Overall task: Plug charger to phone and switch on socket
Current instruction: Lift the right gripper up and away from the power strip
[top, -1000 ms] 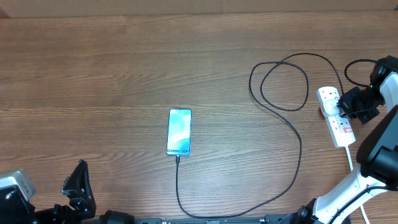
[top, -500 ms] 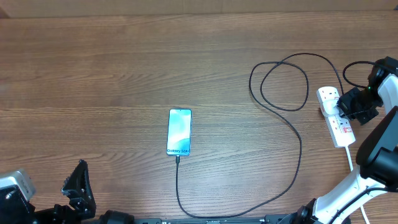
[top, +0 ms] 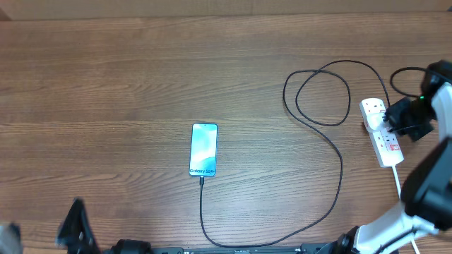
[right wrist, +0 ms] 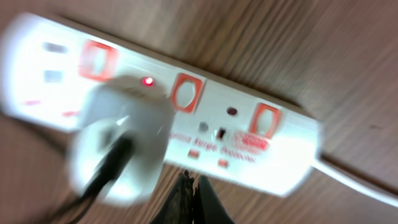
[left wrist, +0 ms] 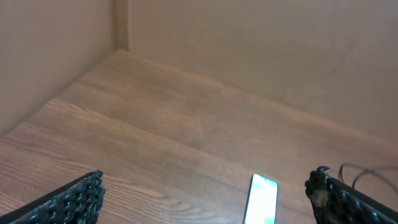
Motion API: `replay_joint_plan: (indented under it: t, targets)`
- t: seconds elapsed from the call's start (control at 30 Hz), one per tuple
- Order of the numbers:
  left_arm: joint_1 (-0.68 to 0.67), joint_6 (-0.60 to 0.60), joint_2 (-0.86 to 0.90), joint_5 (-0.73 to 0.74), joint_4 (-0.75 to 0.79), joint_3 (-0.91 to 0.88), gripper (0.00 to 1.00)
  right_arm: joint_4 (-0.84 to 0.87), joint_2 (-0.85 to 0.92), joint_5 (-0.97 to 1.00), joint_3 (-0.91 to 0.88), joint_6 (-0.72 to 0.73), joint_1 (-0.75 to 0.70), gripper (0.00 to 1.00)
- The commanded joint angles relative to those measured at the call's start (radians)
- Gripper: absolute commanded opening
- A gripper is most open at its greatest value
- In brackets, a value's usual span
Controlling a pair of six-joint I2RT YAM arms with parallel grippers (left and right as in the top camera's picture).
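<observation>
The phone (top: 203, 149) lies lit near the table's middle, with the black charger cable (top: 332, 134) plugged into its lower end; the cable loops right to a white plug (right wrist: 124, 137) in the socket strip (top: 381, 132). A red light (right wrist: 148, 81) glows on the strip (right wrist: 205, 124). My right gripper (top: 397, 125) is shut and empty, its tips (right wrist: 193, 183) just above the strip's edge. My left gripper (top: 74, 233) is open at the front left; its fingers (left wrist: 74, 202) frame the phone (left wrist: 263, 198) from afar.
The strip's white cord (top: 399, 182) runs toward the front right past my right arm. A tan wall (left wrist: 249, 43) borders the table's far side and left corner. The black cable's loops lie between the phone and the strip.
My left arm has drawn back toward the front-left corner, blurred in motion. My right gripper rose slightly at the strip. Phone and cable have not moved.
</observation>
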Motion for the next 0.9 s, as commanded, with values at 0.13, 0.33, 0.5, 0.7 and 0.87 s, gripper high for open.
replay_joint_plan:
  t: [0.13,0.33,0.5,0.7,0.87]
  targets:
    - [0.031,-0.009,-0.199,-0.013,0.002,-0.001,1.00,0.064,-0.385,-0.163,0.017,0.029,-0.003,0.04]
    - [0.037,-0.009,-0.326,-0.013,0.001,0.000,1.00,0.449,-0.677,-0.502,0.023,0.220,-0.003,0.04]
    - [0.077,-0.009,-0.394,-0.013,-0.002,0.001,1.00,0.822,-0.857,-0.545,0.023,0.356,-0.003,0.04]
    - [0.137,-0.009,-0.454,-0.013,-0.083,0.001,0.99,0.890,-1.022,-0.545,0.024,0.194,-0.003,0.13]
    - [0.192,-0.006,-0.510,-0.013,-0.192,-0.003,1.00,0.679,-1.108,-0.537,0.024,0.062,0.000,0.13]
